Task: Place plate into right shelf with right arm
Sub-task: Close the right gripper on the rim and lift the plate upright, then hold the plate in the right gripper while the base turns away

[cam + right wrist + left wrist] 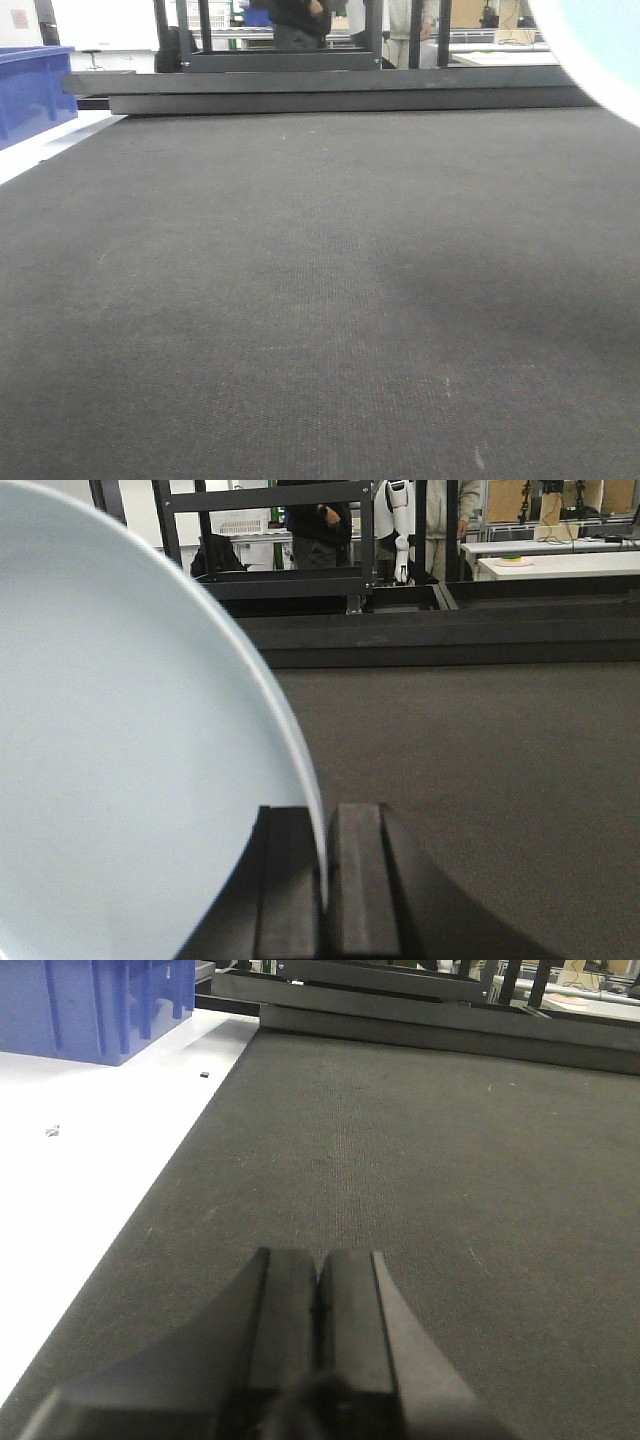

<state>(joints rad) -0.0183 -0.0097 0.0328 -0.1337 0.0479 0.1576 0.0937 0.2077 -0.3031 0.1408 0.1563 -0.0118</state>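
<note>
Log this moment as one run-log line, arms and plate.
right gripper: shut on glossy white round plate, gripped at rim | left gripper: shut, empty, above dark grey mat | placement: not yet done

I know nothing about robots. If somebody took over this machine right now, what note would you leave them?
Left end effector: shut, holding nothing, over the dark mat.
Right end effector: shut on the rim of the white plate, which stands on edge.
The right shelf shows in no view.
Done: plate gripped.
Left to do: carry it to the right shelf, set it in, let go.
</note>
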